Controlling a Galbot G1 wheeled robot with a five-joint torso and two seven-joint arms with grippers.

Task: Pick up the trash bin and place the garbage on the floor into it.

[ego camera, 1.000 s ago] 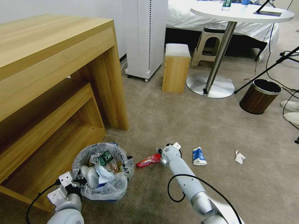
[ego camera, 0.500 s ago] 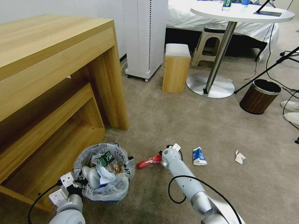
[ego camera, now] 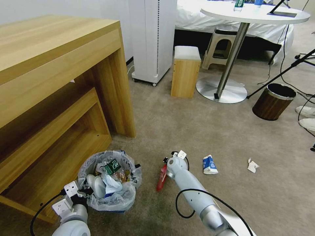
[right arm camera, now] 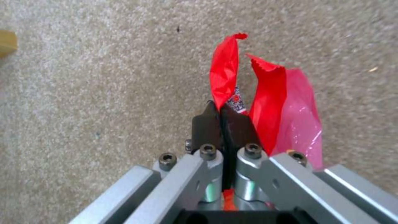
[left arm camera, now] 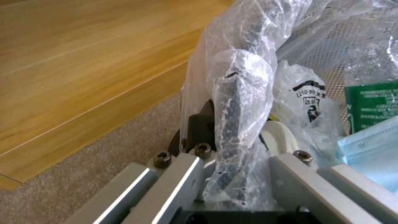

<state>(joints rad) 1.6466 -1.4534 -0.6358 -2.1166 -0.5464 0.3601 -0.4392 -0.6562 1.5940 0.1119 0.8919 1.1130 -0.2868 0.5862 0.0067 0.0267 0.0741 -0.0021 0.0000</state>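
On the near carpet:
Right gripper point(right arm camera: 224, 119): closed on the red wrapper point(right arm camera: 265, 102), right of the trash bin point(ego camera: 110, 180).
Left gripper point(left arm camera: 232, 146): clamped on the bin's bagged rim.
Risk: thin wrapper could slip free; liner may tear.
Floor point(ego camera: 203, 131): beige carpet; blue-white carton point(ego camera: 209, 164) and tissue point(ego camera: 252, 165) farther right.
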